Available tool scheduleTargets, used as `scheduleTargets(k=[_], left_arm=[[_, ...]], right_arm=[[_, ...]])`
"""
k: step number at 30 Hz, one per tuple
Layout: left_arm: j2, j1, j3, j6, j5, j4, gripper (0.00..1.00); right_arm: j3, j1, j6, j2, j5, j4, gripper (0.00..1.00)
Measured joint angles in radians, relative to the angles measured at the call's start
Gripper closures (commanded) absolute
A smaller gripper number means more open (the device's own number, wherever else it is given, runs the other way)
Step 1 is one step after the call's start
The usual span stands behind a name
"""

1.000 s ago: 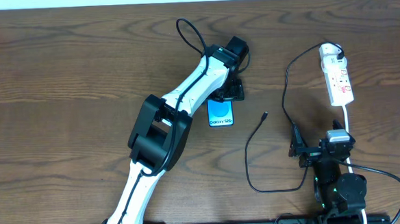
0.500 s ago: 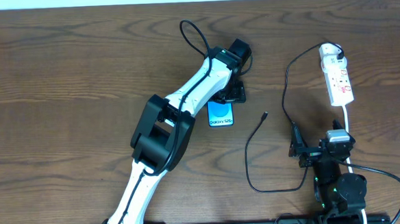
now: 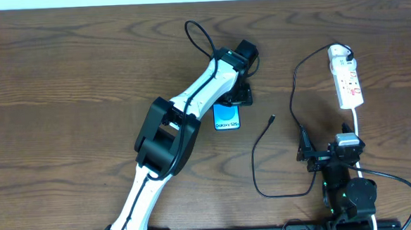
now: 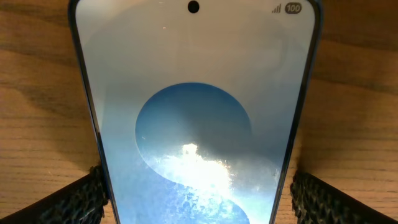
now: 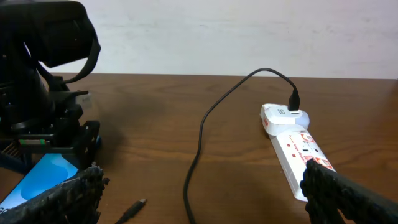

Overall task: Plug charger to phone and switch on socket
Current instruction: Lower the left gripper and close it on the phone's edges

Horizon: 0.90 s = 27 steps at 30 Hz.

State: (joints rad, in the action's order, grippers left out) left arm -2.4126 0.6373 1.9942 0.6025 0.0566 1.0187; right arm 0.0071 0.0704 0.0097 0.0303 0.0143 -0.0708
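Pads (image 4: 87,196) of left gripper (image 4: 196,199) sat open beside both long edges of slim blue-screened smartphone (image 3: 227,116), not yet gripping it as it lay flat on brown wooden table (image 3: 63,80). Right gripper (image 5: 202,199) was spread wide and empty. Thin black charger cable (image 3: 256,170) lay between phone and white red-marked power strip (image 3: 346,83) — plug tip (image 3: 272,117) near phone, apart from it. Risk: the tip is small and lies flat on the wood — a pinch could miss or twist it off the port's line.

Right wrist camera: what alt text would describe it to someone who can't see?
A white power strip lies on a wooden table at right, a thin black charger cable running from its adapter to a loose plug tip near a lit blue phone.
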Motion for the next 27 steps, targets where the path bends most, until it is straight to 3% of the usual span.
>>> scheduleTargets(k=[11,27], left_arm=[[0.0,0.0,0.0,0.0,0.0,0.004,0.22],[-0.006,-0.017,0.016,0.0,0.02,0.037,0.23]], right_arm=[[0.0,0.0,0.0,0.0,0.0,0.0,0.01],[0.0,0.0,0.0,0.0,0.0,0.0,0.01]])
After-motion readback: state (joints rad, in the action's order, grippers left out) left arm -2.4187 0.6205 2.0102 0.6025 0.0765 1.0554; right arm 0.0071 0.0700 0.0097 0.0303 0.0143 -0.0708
